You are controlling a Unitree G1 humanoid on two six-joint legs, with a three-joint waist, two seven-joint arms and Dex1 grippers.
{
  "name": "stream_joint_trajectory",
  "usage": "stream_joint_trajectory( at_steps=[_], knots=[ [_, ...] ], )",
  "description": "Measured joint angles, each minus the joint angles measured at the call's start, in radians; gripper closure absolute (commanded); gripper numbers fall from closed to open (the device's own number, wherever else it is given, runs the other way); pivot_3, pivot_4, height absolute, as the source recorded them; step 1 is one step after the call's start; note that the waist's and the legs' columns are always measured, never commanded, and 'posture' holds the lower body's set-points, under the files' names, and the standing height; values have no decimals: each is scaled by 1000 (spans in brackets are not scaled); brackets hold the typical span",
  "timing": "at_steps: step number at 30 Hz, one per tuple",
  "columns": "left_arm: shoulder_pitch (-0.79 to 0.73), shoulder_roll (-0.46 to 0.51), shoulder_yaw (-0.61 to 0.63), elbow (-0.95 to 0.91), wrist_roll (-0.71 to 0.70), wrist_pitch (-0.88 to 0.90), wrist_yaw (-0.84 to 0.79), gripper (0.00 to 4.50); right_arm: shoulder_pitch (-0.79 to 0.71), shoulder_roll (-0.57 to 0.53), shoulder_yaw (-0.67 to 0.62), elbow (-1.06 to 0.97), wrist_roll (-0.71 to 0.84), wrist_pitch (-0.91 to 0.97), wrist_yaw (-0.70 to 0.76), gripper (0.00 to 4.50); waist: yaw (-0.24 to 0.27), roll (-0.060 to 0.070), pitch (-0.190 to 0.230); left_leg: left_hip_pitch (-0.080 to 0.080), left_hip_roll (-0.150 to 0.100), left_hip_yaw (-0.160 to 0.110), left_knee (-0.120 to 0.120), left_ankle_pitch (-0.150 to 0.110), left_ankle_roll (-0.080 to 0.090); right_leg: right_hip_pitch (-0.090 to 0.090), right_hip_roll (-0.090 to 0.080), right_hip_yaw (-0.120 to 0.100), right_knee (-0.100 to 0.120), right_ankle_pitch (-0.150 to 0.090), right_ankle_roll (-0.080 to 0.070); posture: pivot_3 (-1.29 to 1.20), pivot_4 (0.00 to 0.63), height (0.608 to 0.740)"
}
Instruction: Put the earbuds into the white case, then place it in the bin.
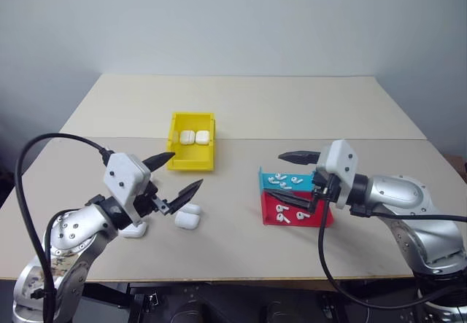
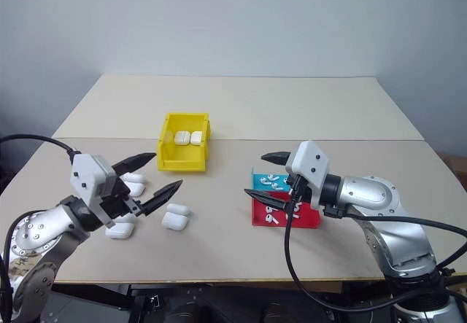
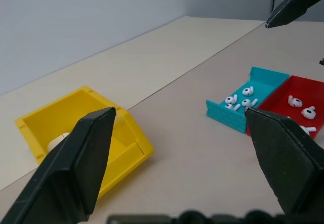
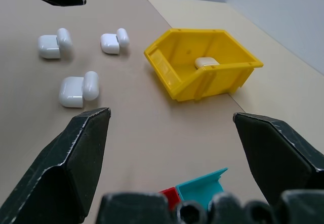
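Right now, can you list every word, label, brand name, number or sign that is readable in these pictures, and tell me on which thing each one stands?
None: no readable text anywhere.
The yellow bin, the white cases and the red and cyan tray are plain, with no label or mark.
The table, the wall and both grippers carry no writing either.

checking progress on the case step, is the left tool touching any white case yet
Apart. In the right eye view the left tool hangs open above the table, with bare tabletop between its fingertips and the nearest white case.
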Motion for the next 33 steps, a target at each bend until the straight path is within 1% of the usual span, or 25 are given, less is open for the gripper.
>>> stream_joint_trajectory(
  at_steps=[9, 12, 17, 19, 23, 26, 27, 28, 29, 30, 31, 33],
  knots=[
    [34, 14, 12, -10, -20, 16, 4, 85, -3, 4, 0, 3, 0, 0, 1, 0, 0, 0, 0, 0, 0, 0, 0, 0, 0, 0, 0, 0, 0, 0, 0, 0, 150, 740],
    [34, 27, 44, -16, -47, 58, 23, 85, -5, 6, 1, 5, 0, 0, 1, 0, 0, 0, 0, 0, 0, -1, 0, 0, 0, 0, 0, 0, 0, 0, 0, 0, 150, 740],
    [12, 100, 138, -88, -190, 262, 127, 85, -43, 7, 4, 26, 0, 4, 7, 0, -2, 0, 0, 0, 0, -2, 0, 0, 0, 0, 0, 1, 0, 0, 0, 0, 150, 740],
    [-1, 105, 160, -132, -231, 335, 195, 85, -47, 6, 5, 32, 0, 6, 10, 0, -1, 0, 0, 0, 0, -3, 0, 0, 0, 0, 0, 1, 0, 0, 0, 0, 150, 740],
    [-41, 187, 205, -181, -334, 521, 316, 85, -62, 3, 5, 31, 1, 20, 13, 0, 0, 0, 0, 1, 0, -3, 0, 0, 0, 1, 0, 0, 1, 0, 0, 0, 150, 740],
    [-90, 291, 227, -181, -405, 660, 362, 85, -57, 3, 5, 27, 1, 25, 12, 0, 0, -1, 0, 1, 0, -3, 0, 0, -1, 0, 0, 1, 0, 0, 0, 0, 150, 740],
    [-109, 305, 243, -177, -426, 698, 377, 85, -55, 3, 6, 26, 1, 28, 11, 0, 0, -1, 0, 1, 0, -3, 0, 0, -1, 0, 0, 1, 0, 0, 0, 0, 150, 740],
    [-164, 353, 264, -100, -574, 788, 425, 85, -48, 4, 6, 23, 1, 34, 9, 0, 1, -2, 1, 1, 0, -3, 0, 1, -1, 1, 0, 0, 2, 0, 0, 0, 150, 740],
    [-175, 440, 266, -15, -703, 834, 466, 85, -45, 6, 10, 17, 2, 37, 9, 0, 0, -3, 2, 2, 2, -4, -1, 1, -2, 0, 1, 0, 2, 0, 0, 0, 150, 740],
    [-170, 555, 254, 94, -856, 867, 512, 85, -36, 5, 9, 9, 2, 39, 7, 0, -1, -5, 4, 1, 2, -5, -1, 1, -2, -1, 1, 1, 3, -1, 0, 0, 150, 740],
    [-163, 663, 238, 184, -992, 873, 564, 85, -29, 4, 7, 7, 2, 41, 7, 0, -4, -5, 5, 1, 2, -4, -2, 1, -2, -3, 1, 3, 3, -1, 0, 0, 150, 740],
    [-143, 810, 209, 239, -1175, 842, 656, 85, -20, 5, 6, 5, 3, 42, 6, 0, -4, -6, 7, 1, 1, -3, -2, 1, -2, -4, -1, 4, 2, 0, -1, 0, 150, 740]
  ],
)
